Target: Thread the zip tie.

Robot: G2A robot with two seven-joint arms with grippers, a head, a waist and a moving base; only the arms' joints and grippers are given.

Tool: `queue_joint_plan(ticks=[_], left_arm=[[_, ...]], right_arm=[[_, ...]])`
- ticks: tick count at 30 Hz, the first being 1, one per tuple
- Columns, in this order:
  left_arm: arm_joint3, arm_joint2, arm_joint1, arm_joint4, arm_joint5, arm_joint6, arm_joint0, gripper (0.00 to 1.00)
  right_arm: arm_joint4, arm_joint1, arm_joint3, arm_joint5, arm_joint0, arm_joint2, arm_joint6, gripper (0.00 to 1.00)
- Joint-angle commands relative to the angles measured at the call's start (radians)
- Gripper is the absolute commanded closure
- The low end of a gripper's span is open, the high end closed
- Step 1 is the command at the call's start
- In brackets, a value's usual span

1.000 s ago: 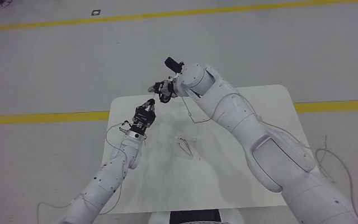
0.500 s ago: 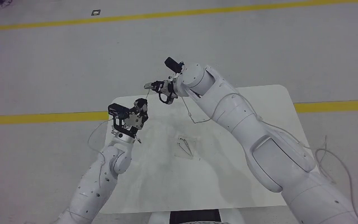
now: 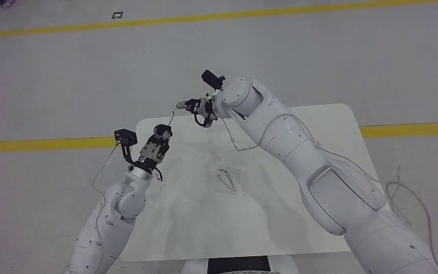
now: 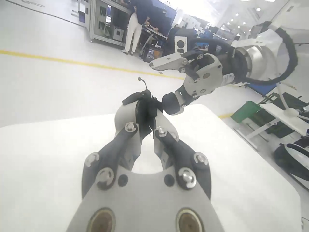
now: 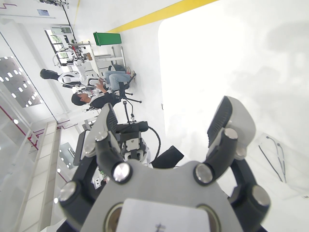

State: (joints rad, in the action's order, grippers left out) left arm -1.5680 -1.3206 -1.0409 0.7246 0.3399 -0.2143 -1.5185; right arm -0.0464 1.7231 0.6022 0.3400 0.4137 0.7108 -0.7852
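Observation:
My left gripper (image 4: 144, 105) is shut on a black zip tie (image 4: 144, 97), bunched between its pads, with a thin curved end (image 4: 142, 82) sticking out past the fingertips. From above, the left gripper (image 3: 161, 131) is over the table's far left corner and the zip tie (image 3: 169, 118) rises from it toward the right gripper (image 3: 182, 105). The right gripper (image 4: 162, 84) hangs open just beyond the tie, nothing between its fingers. In its own view the right gripper (image 5: 166, 114) stands wide open, with the left arm's wrist (image 5: 131, 127) behind it.
A clear bag with spare zip ties (image 3: 226, 178) lies mid-table, also seen as spare ties (image 5: 275, 160). The white table (image 3: 308, 205) has bare room to the right and front. The floor with a yellow line (image 3: 61, 144) lies past the left edge.
My left gripper, still holding the tie, has drawn back to the left, away from the right gripper, and its wrist has turned. The right gripper opened in place and then held.

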Motion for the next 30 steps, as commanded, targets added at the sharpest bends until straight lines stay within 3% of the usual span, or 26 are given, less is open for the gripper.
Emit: queue_joint_plan(ticks=[1,4,6,9,13,19,23,26,30], left_arm=[[0.000,0.000,0.000,0.000,0.000,0.000,0.000,1.00],[-0.001,0.007,-0.002,-0.050,0.000,0.031,0.000,1.00],[-0.003,-0.003,-0.002,-0.140,0.000,0.085,0.001,1.00],[-0.038,-0.030,0.007,-0.326,0.000,0.189,-0.017,1.00],[-0.094,-0.088,0.024,-0.563,0.000,0.324,-0.052,1.00],[-0.096,-0.187,0.034,-0.902,0.000,0.578,-0.085,1.00],[-0.097,-0.233,0.027,-1.000,0.000,0.723,-0.095,1.00],[-0.067,-0.257,0.013,-1.077,0.000,0.795,-0.096,1.00],[-0.061,-0.266,0.009,-1.067,0.000,0.811,-0.090,1.00]], right_arm=[[0.000,0.000,0.000,0.000,0.000,0.000,0.000,0.00],[0.000,0.000,0.000,0.000,0.000,0.000,0.000,0.00],[0.000,0.000,0.000,0.000,0.000,0.000,0.000,0.00],[0.000,0.000,0.000,0.000,0.000,0.000,0.000,0.00],[-0.087,-0.021,-0.009,-0.122,0.049,0.071,-0.040,0.00],[-0.163,-0.051,-0.037,-0.257,0.080,0.142,-0.183,0.00],[-0.235,-0.053,-0.062,-0.326,0.093,0.174,-0.256,0.00],[-0.295,-0.045,-0.079,-0.365,0.097,0.185,-0.305,0.00],[-0.295,-0.045,-0.079,-0.365,0.097,0.185,-0.305,0.00]])
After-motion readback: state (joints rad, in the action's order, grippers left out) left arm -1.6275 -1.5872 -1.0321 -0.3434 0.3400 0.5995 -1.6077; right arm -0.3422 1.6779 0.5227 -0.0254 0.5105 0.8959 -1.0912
